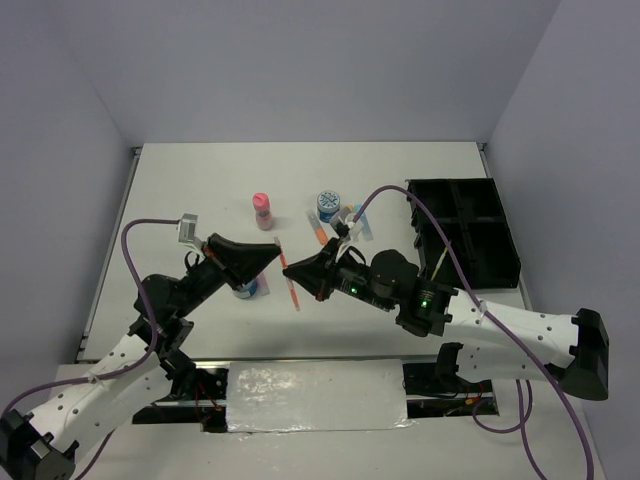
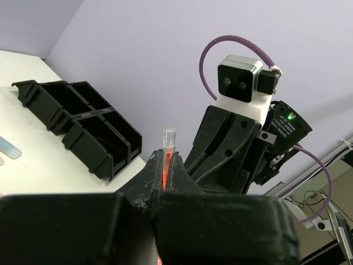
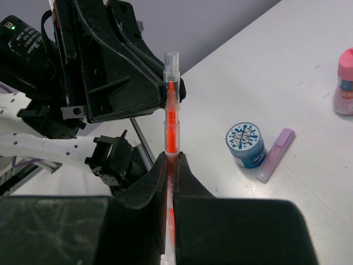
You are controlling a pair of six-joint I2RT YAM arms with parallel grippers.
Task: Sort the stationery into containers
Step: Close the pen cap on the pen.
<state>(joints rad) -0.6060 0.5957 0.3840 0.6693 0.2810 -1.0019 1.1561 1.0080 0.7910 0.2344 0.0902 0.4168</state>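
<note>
Orange pen [image 3: 171, 118], one, clamped by left end effector [image 2: 167, 159] and right end effector [image 3: 171, 158]; two tubs [image 1: 328, 205] [image 1: 247, 291]

Overhead view looks down; opposed wrist closeups share the pen [image 3: 171, 124].

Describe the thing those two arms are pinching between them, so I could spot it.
Over the middle of the white table, the left gripper and right gripper meet. Both pinch a thin orange pen with a clear cap, far slimmer than the stubby purple marker lying nearby.
</note>
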